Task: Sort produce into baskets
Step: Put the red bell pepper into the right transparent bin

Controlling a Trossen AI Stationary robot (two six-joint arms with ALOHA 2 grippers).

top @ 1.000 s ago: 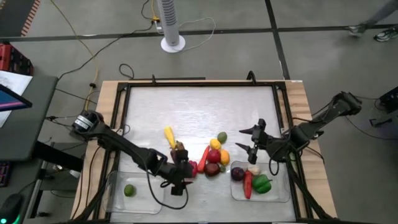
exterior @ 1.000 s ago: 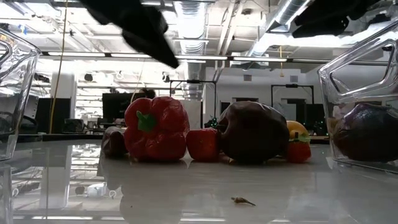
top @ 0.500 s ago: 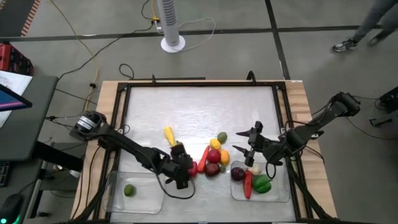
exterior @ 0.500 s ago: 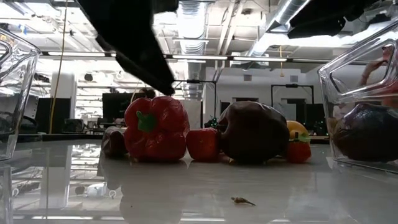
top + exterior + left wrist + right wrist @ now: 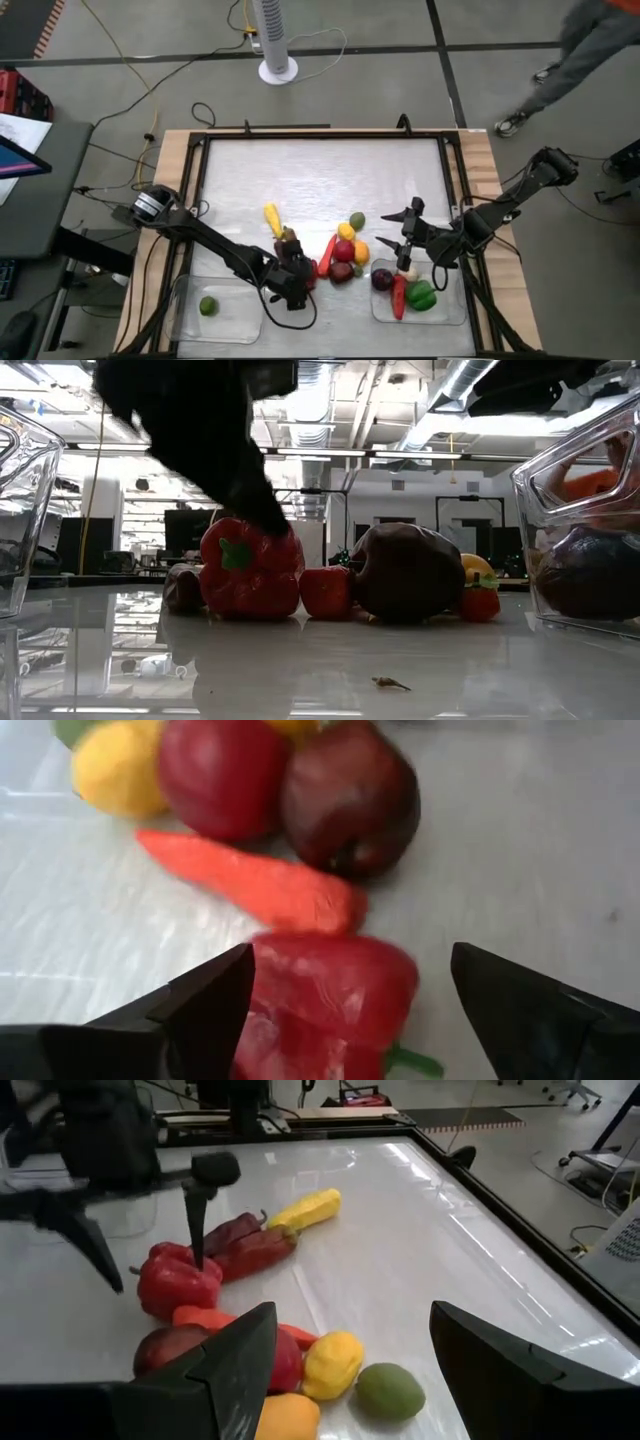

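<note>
We set the left gripper (image 5: 345, 990) with fingers wide astride the red pepper (image 5: 330, 995), beside the carrot (image 5: 255, 885); closing should centre it. The right gripper (image 5: 405, 238) hovered open.

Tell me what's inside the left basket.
Inside the left basket, the high view shows a single lime; the rest of its floor shows bare, though the left arm covers one corner.
</note>
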